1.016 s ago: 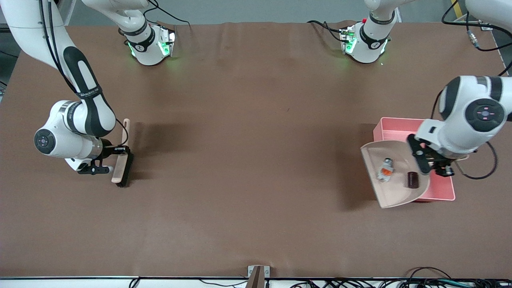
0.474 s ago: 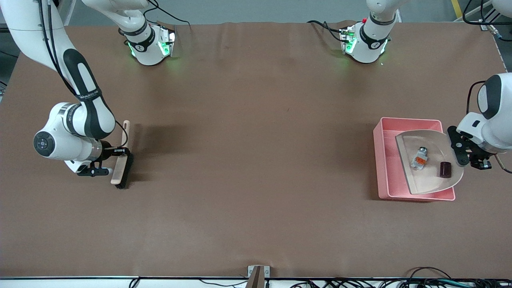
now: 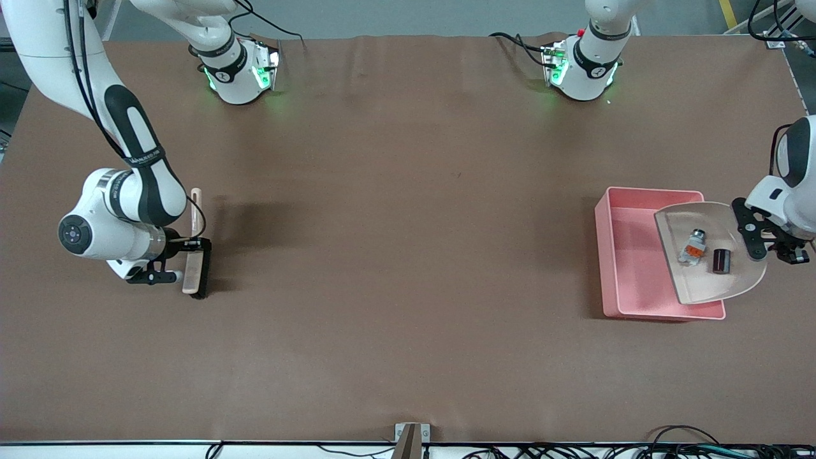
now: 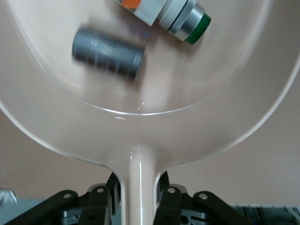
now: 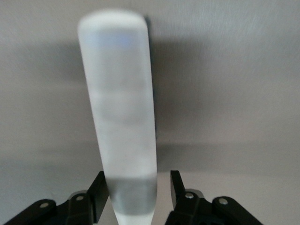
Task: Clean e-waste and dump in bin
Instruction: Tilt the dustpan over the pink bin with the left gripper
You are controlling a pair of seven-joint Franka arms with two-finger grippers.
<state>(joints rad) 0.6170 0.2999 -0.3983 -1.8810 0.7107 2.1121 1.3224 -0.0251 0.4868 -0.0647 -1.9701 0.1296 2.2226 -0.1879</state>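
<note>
My left gripper (image 3: 765,243) is shut on the handle of a beige dustpan (image 3: 707,261) and holds it over the pink bin (image 3: 628,255). Both pieces of e-waste lie in the pan: the grey-white part (image 3: 693,245) with orange and green bits, and the dark stubby cylinder (image 3: 721,261). The left wrist view shows the gripper (image 4: 137,197), the pan (image 4: 140,126), the grey-white part (image 4: 173,14) and the cylinder (image 4: 108,52). My right gripper (image 3: 191,245) straddles the beige brush (image 3: 189,277) low at the table. In the right wrist view (image 5: 138,187) one finger touches the brush handle (image 5: 122,93); the other stands slightly apart.
The bin stands at the left arm's end of the table. The brush is at the right arm's end. Both arm bases stand along the edge farthest from the front camera. A small bracket (image 3: 408,440) sits at the nearest edge.
My left gripper has carried the dustpan with both pieces from over the bin's inner rim to over its outer rim, toward the left arm's end. The right arm and brush shifted slightly.
</note>
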